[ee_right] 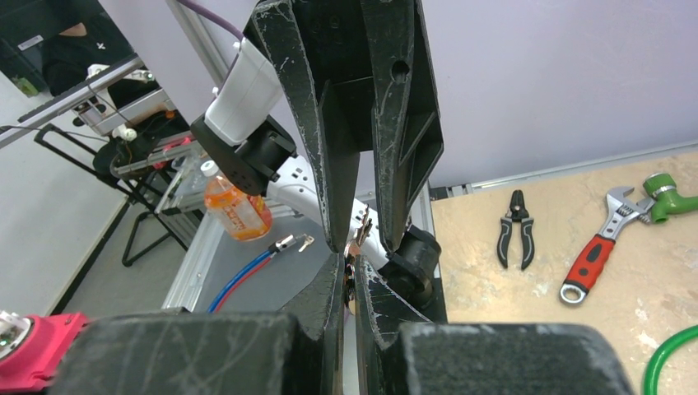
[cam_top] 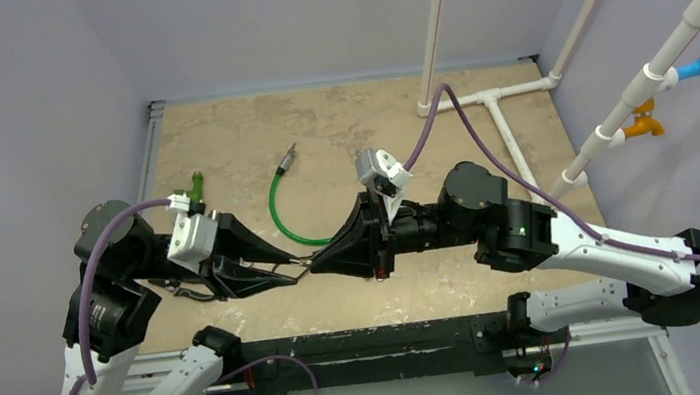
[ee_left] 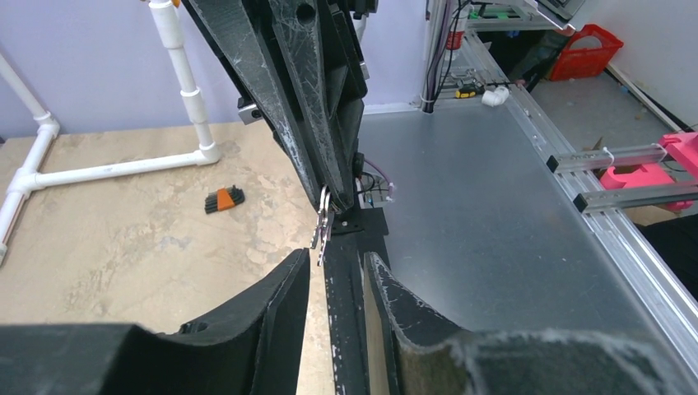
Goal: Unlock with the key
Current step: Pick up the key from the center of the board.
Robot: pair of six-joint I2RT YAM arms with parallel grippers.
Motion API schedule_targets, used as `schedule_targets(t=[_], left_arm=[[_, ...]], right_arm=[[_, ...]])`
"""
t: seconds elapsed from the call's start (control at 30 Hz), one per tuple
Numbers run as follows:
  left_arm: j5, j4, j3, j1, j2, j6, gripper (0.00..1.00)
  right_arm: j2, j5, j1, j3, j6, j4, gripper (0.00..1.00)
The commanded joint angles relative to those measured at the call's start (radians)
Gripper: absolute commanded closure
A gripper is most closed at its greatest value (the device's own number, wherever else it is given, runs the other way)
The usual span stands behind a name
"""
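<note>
My right gripper (cam_top: pixel 311 261) points left over the table's front middle and is shut on a small key (ee_right: pixel 351 265), pinched between its fingertips. More keys of the bunch (ee_left: pixel 323 224) hang from those tips. My left gripper (cam_top: pixel 292 268) points right, tip to tip with the right one. It is open, and the hanging keys sit just beyond its fingertips (ee_left: pixel 298 262). In the right wrist view the left fingers (ee_right: pixel 329 164) straddle the keys (ee_right: pixel 363 230). A green cable lock (cam_top: pixel 279 211) lies on the table behind the grippers, with a metal end (cam_top: pixel 288 159).
A white pipe frame (cam_top: pixel 497 95) stands at the back right. An orange hex-key set (ee_left: pixel 224 199) lies on the table. Pliers (ee_right: pixel 514 239) and a red-handled wrench (ee_right: pixel 594 255) lie near a green pipe fitting. Another cable with a key (ee_right: pixel 292 243) lies off the table.
</note>
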Motion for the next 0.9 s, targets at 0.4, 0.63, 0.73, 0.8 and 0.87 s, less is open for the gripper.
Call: schedule_targets(t=[0.4, 0.63, 0.73, 0.8, 0.87], left_arm=[[-0.040, 0.067, 0.030, 0.003, -0.012, -0.051, 1.00], [-0.048, 0.041, 0.037, 0.003, -0.006, -0.028, 1.00], [-0.063, -0.004, 0.039, 0.003, -0.005, 0.007, 1.00], [-0.075, -0.038, 0.039, 0.004, -0.001, 0.030, 1.00], [-0.084, -0.058, 0.038, 0.003, 0.004, 0.042, 1.00]], right_arm=[[-0.015, 0.028, -0.005, -0.021, -0.001, 0.070, 1.00], [-0.022, 0.094, -0.005, -0.015, -0.004, 0.039, 0.62], [-0.057, 0.169, -0.005, 0.008, -0.017, -0.015, 0.37], [-0.087, 0.208, -0.005, 0.014, -0.028, -0.031, 0.36], [-0.114, 0.240, -0.005, 0.016, -0.042, -0.037, 0.34]])
